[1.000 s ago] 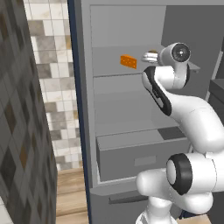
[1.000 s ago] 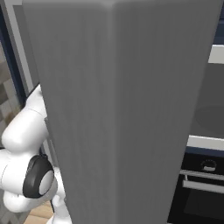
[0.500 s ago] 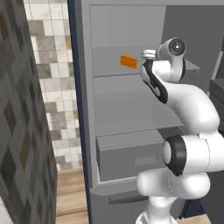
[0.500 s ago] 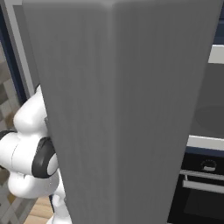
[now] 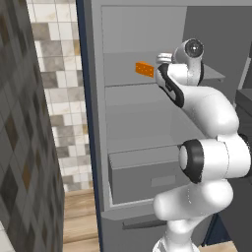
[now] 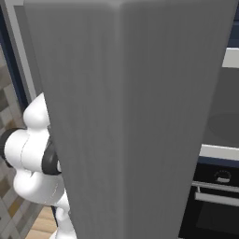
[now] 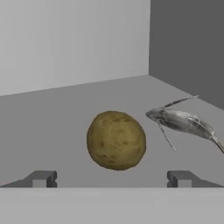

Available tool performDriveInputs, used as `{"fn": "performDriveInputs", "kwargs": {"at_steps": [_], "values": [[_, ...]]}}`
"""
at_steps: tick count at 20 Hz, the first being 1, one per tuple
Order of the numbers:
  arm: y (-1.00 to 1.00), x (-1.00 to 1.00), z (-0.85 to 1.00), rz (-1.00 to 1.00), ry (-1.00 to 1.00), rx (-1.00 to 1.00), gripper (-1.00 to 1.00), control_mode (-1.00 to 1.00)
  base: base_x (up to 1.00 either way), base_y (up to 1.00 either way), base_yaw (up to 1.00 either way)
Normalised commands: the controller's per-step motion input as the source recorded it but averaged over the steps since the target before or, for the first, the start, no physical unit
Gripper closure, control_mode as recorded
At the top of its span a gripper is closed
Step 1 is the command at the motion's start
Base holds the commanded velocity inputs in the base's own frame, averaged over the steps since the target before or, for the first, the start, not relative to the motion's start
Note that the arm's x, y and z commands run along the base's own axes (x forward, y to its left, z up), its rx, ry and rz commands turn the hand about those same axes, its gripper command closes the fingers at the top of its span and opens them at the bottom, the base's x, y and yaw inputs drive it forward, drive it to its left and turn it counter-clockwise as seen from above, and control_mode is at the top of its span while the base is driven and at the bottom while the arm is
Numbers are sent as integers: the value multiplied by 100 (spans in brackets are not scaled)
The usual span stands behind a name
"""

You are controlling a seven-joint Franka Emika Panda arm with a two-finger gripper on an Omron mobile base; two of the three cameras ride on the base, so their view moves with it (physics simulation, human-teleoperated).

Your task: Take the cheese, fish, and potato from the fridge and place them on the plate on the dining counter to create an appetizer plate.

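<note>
While the fridge (image 6: 126, 116) door blocks the right base view, open jaws face the potato (image 7: 116, 140).

There is one fridge (image 5: 142, 162), and its door is open. Inside it there are three foods, one of each kind. There is one potato (image 7: 116, 140), round and brown. There is one fish (image 7: 183, 123), thin and silver, lying just beside the potato. There is one cheese (image 5: 144, 69), a small orange wedge on a shelf. There is one drawer (image 5: 147, 176) low down in the fridge. There is one oven (image 6: 214, 200).
</note>
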Motion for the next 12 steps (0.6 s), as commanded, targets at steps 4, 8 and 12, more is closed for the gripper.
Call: {"fn": "performDriveInputs", "kwargs": {"at_steps": [4, 8, 12], "values": [[-12, 23, -12, 0, 1, 0, -100, -100, 0, 0, 0], [-8, 21, -20, 0, 0, 0, -100, -100, 0, 0, 0], [-4, 29, -18, 0, 0, 0, -100, -100, 0, 0, 0]]}}
